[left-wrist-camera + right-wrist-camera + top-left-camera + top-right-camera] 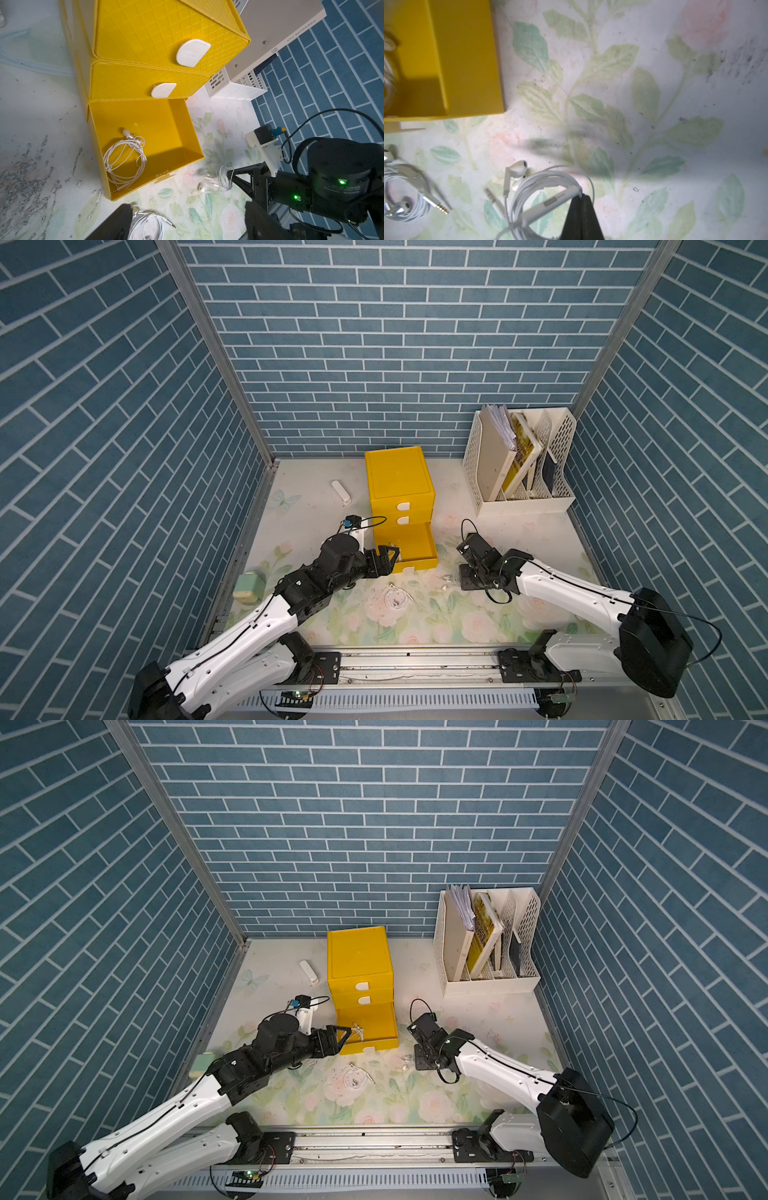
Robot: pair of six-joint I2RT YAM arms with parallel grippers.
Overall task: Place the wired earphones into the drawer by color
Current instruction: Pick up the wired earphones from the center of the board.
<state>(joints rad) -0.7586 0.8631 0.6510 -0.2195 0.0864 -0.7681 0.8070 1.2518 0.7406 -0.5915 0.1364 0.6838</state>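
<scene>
In both top views the yellow cabinet (399, 485) shows two drawers closed and the bottom drawer (374, 1023) pulled out, with the drawer coil (358, 1031) of white earphones inside. A file rack (519, 464) stands on the floral desk (457, 622), with blue brick walls around.

Left wrist view: three white coils — drawer coil, loose coil (147, 224), pinched coil (223, 179). The left jaws are spread wide, empty.

Right wrist view: the right jaws are clamped on the pinched coil.

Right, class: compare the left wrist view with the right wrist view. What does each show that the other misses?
Left wrist only: the two closed upper drawers, the file rack, the whole white earphone coil inside the open bottom drawer. Right wrist only: the inline remote at the right arm's shut jaws. Both: that drawer, the gripped white earphones, another white earphone coil on the floral mat.
</scene>
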